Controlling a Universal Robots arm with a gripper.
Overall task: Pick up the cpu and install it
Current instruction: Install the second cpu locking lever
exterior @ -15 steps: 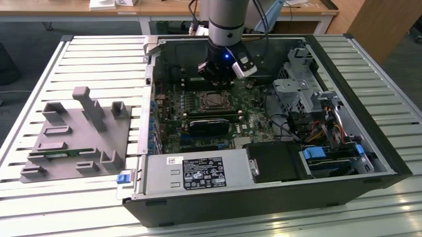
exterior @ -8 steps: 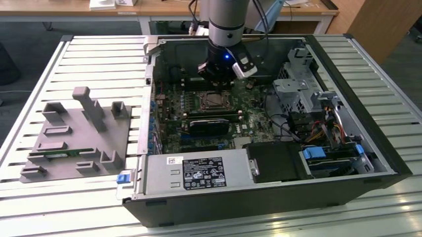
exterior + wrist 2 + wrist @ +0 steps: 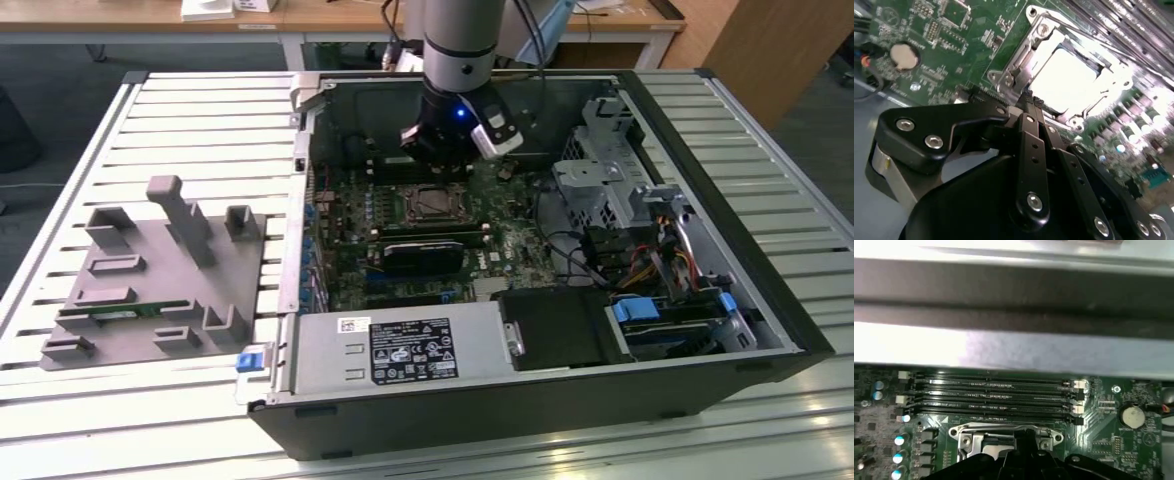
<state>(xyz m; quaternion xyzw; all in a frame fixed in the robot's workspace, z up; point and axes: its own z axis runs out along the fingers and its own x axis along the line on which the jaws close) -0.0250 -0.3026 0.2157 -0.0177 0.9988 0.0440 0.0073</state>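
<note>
Closest to the lens in the second wrist view, the black tool point(image 3: 1030, 102) has its two fingers pressed together, tips meeting in a narrow point with nothing between them. Just past those tips sits the cpu point(image 3: 1066, 82), its pale silver top glaring bright, lying flat inside the metal socket frame point(image 3: 1019, 60) on the green motherboard point(image 3: 944, 30). A round coin battery point(image 3: 903, 56) sits on the board off to one side.

In the first wrist view, the socket frame point(image 3: 1004, 437) shows just beyond the tool point(image 3: 1026, 440), and behind it run the long black memory slots point(image 3: 994, 395), with the grey case wall point(image 3: 1014, 350) above them.

In the exterior view, the open computer case point(image 3: 747, 230) lies on its side on the slatted table point(image 3: 174, 120), toward the exterior view's right. Inside it: the motherboard, a black card point(image 3: 427, 250), a power supply with a white label point(image 3: 400, 350) at the near wall, and drive cages and cables on the exterior view's right. The arm comes down into the case's far half, the tool point(image 3: 434, 165) just above the socket with the cpu point(image 3: 431, 203). A grey parts holder point(image 3: 147, 270) lies on the table near the edge at the exterior view's left, a green memory stick point(image 3: 127, 314) lying in it.
</note>
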